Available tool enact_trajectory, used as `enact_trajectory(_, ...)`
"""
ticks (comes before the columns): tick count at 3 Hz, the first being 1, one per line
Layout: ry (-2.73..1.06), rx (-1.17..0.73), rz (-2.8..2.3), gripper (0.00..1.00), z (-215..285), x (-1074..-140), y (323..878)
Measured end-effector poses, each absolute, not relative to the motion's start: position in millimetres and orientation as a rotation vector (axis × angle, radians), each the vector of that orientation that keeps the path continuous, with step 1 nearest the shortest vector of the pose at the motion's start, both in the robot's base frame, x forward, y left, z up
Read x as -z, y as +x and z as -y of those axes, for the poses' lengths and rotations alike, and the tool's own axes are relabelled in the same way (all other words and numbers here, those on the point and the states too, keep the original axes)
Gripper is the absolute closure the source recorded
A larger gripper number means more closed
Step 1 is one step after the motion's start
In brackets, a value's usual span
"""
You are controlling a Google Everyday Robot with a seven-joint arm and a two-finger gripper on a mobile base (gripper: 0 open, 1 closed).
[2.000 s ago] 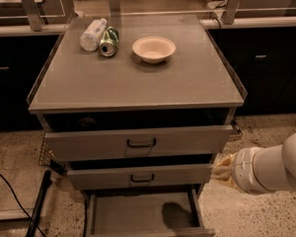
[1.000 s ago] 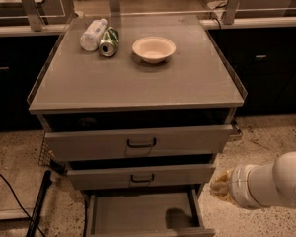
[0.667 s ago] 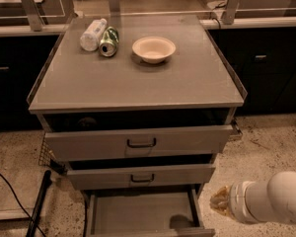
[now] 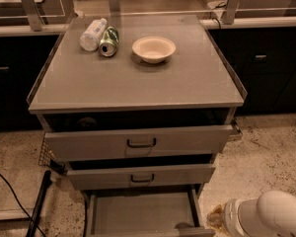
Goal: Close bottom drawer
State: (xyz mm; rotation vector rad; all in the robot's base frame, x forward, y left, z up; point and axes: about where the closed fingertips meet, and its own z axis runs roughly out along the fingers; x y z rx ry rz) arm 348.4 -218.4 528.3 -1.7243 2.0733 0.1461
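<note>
We see our arm (image 4: 276, 215) as a fat, smooth white cylinder with a rounded, faintly glossy shell; a thin dark seam rings it near its left end, setting off a short white collar (image 4: 233, 219); past the collar sits our claw (image 4: 216, 220), a small amber, half-translucent lump low in the right corner of the view; its finer shape is too dim for us to tell.
</note>
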Motion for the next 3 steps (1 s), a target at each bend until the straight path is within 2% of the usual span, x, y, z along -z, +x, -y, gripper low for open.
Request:
enact_trajectory(2, -1.727, -0.12, -2.055, 1.0, 237, -435, 347)
enact_trajectory(3, -1.746, -0.168, -2.086, 1.0, 243, -364, 340)
